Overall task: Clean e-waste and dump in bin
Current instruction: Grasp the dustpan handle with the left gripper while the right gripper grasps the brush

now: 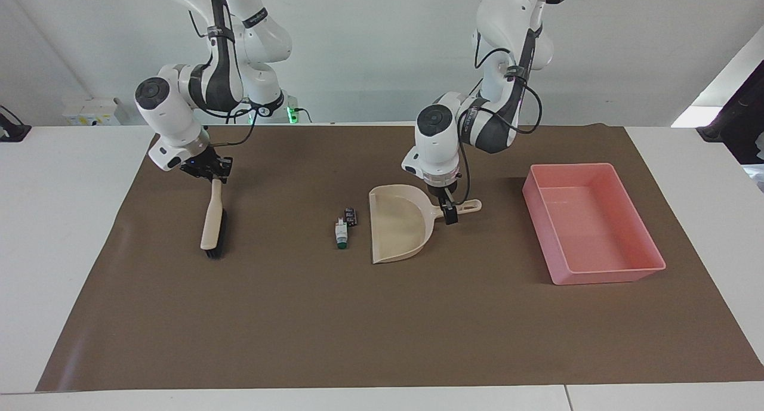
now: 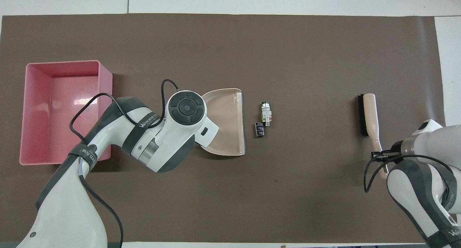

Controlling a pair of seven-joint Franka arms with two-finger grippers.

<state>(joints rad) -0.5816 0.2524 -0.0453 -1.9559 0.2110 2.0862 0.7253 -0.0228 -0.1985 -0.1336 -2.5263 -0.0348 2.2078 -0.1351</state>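
Facing view: left gripper (image 1: 449,213) down at dustpan (image 1: 399,223) handle, apparently straddling it, grip unclear; right gripper (image 1: 209,169) pinching brush (image 1: 213,219) handle. Advice: clamp squarely before sweeping e-waste (image 1: 344,226).

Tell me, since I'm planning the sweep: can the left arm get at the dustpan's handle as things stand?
Probably yes. The left gripper is already down at the dustpan handle, with nothing between them. The e-waste lies at the pan's open edge, away from the handle, and the bin stands apart toward the left arm's end.

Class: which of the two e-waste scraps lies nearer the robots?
The black chip-like piece; the white piece with a green end lies farther from the robots.
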